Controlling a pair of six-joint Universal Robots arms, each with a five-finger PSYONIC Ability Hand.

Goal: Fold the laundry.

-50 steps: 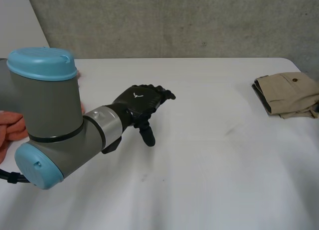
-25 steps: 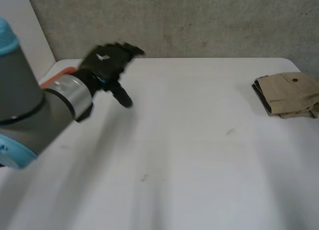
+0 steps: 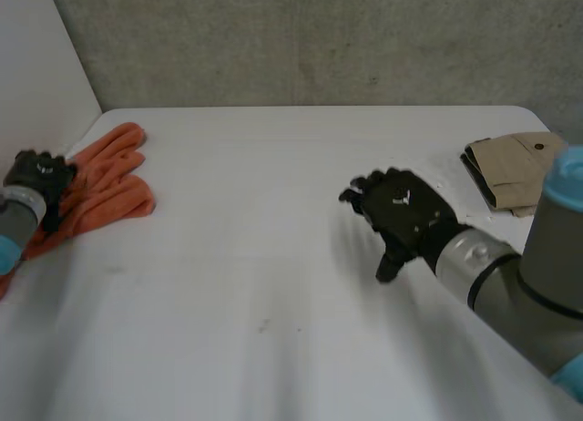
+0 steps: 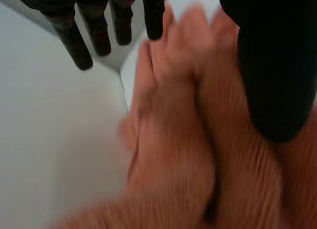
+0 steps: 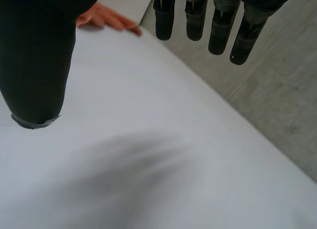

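Starting at the left hand [image 3: 36, 177]: open, with straight fingers [image 4: 77, 45] and the thumb held wide, nothing pinched. Parked right over the orange cloth [image 3: 105, 189] at the table's left edge. Ribbed orange fabric under the palm and thumb in the left wrist view, fingertips out over bare white just past the fabric's edge. Can't tell contact from hovering there, honestly. Cloth itself lying loose and crumpled, not folded, with 2 rounded lobes poking out toward the middle of the table and the rest trailing back along the edge beside the left arm [image 3: 11, 230]. Moving on to the right hand [image 3: 401, 211]: also open, fingers [image 5: 163, 18] straight and a bit spread, thumb dropped well apart from them, holding nothing. Hanging above bare white table [image 3: 273, 293] to the right of the middle, well apart from the orange cloth, just a small orange patch far off past the gap between thumb and fingers in the right wrist view. Further out, near the far-right corner: a folded beige garment [image 3: 524, 170] lying flat, 1 dark button on a pocket flap, just beyond the right arm [image 3: 519, 284] and clear of the hand. Grey concrete wall [image 3: 319, 38] behind the whole table.
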